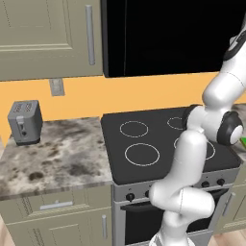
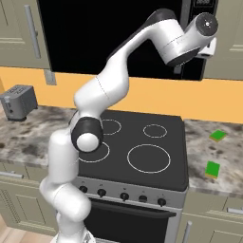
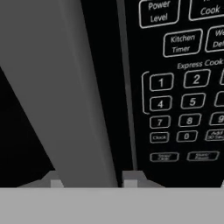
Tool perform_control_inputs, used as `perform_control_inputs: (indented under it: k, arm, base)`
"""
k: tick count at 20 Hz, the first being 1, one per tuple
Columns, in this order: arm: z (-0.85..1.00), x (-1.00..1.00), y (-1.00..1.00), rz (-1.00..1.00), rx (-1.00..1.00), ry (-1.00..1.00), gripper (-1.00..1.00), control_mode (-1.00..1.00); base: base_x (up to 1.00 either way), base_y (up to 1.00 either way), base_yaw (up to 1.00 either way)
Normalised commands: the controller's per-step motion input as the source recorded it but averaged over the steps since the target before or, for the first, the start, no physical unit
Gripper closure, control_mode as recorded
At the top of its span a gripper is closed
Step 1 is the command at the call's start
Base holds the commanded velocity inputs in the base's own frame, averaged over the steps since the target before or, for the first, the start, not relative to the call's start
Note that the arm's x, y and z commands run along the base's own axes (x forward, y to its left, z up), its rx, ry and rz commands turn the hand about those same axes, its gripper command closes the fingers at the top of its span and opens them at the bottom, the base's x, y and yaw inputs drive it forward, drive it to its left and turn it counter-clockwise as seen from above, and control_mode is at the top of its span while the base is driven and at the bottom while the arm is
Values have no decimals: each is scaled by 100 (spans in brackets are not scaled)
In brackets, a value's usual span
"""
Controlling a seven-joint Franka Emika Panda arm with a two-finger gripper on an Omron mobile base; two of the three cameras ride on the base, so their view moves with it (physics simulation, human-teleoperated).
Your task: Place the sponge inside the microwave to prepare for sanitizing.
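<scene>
While the microwave (image 2: 95,38) door looks closed, the job in hand is judged to be opening it, not the sponge itself. Gripper (image 3: 92,178) is up at the right side of the door, fingers pinched nearly together around the grey door handle (image 3: 65,87) — the bar runs straight up out from between the two tips in the hand view, so the claw has hold of the handle and nothing else. Keypad (image 3: 183,100) sits just beside the handle on its far side.

Key relation: the handle's long axis runs up and down the door edge, and the fingers straddle it across that axis, one tip each side. The hand view shows the bar leaning, but that is likely close-up perspective. Judged next move is a pull back toward the base, with the door swinging on its left edge; a pull off that line could slip the tips along the bar.

Sponge: two small green pieces lie on the speckled counter (image 2: 199,142) right of the cooktop (image 2: 142,147). The nearer green block (image 2: 212,169) has a yellow side and looks like the sponge; the farther green piece (image 2: 218,135) is flatter — cannot say for sure which it is. Either way it lies well below the claw and to its right, well apart, untouched. Only one arm, so it must let go of the handle before reaching down there.
</scene>
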Motion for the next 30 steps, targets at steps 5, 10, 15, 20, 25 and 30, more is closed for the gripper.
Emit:
perform_control_inputs:
  k: [5,10,15,20,25,30]
  arm:
    - [0,-85,6,0,-13,-1,100,-100]
    - [-1,-82,21,-4,-17,-4,100,-100]
    - [-29,-53,8,-31,-10,-3,100,-100]
    - [-27,-73,35,-44,-4,-9,100,-100]
    - [-30,-67,53,-54,-1,-7,100,-100]
    - [-26,-75,50,-54,-3,-11,100,-100]
  base:
    - [0,0,0]
    - [0,0,0]
    - [0,0,0]
    - [0,0,0]
    - [0,0,0]
    - [0,0,0]
